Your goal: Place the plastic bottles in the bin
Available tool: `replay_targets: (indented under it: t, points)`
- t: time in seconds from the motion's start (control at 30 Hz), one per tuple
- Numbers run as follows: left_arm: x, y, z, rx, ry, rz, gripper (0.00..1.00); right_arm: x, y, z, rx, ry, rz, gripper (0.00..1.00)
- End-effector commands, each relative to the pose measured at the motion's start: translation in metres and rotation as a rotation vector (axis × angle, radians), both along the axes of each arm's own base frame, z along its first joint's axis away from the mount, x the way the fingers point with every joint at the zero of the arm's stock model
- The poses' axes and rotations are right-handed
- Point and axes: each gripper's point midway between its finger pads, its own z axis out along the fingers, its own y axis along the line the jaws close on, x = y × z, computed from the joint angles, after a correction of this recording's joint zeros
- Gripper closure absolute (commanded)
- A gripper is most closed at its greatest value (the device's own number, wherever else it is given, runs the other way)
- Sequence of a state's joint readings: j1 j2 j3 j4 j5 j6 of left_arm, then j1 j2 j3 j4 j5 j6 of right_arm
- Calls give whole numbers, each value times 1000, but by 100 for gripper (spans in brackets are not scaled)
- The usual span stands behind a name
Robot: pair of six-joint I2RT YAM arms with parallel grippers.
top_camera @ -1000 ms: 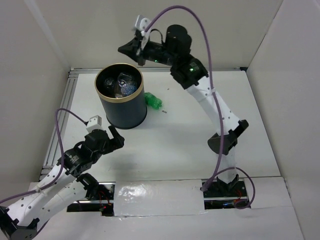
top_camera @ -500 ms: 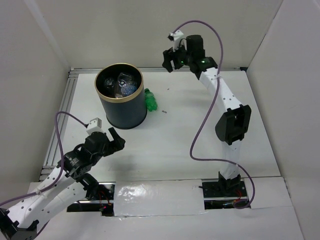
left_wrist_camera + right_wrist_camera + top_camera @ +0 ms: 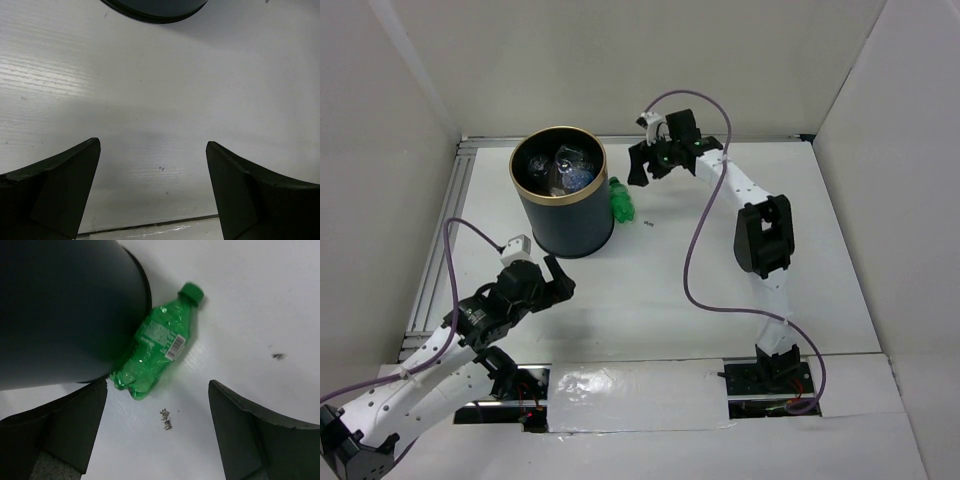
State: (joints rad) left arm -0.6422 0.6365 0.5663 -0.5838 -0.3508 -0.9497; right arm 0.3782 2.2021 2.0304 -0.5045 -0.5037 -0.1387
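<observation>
While agape — right pincer (image 3: 157, 389) above bottle (image 3: 157, 347)

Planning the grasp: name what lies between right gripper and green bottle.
Nothing: in the top external view, only bare table separates right gripper and green bottle.

The bin (image 3: 558, 215) stands upper left of centre on the tabletop (image 3: 670, 290), with several bottles (image 3: 566, 168) inside it. A lone bottle (image 3: 621, 200) lies on the tabletop, touching the bin's right side. The right gripper (image 3: 648, 168) is just upper right of it. The left gripper (image 3: 546, 282) is below the bin, lower left.
</observation>
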Motion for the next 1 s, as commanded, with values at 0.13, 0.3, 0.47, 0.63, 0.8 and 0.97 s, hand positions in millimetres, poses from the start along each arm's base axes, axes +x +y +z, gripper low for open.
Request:
replay_targets:
  t: [0.13, 0.3, 0.47, 0.63, 0.8, 0.97]
  points:
    - [-4, -10, -3, -47, 30, -12, 0, -25, 21, -61, 6, 184, 53, 3]
    - [-2, -11, -8, -27, 45, -17, 0, -38, 44, -76, 7, 216, 96, 2]
    - [0, -15, -9, -26, 46, -30, 0, -46, 59, -92, -3, 230, 104, 2]
    - [-1, -16, -14, -13, 64, -42, 0, -40, 61, -124, -79, 241, 14, 2]
    - [2, -18, -5, -13, 53, -48, 0, -39, 61, -148, -133, 247, -27, 7]
    - [2, -18, -5, -20, 54, -42, 0, -47, 47, -158, -125, 286, -26, 37]
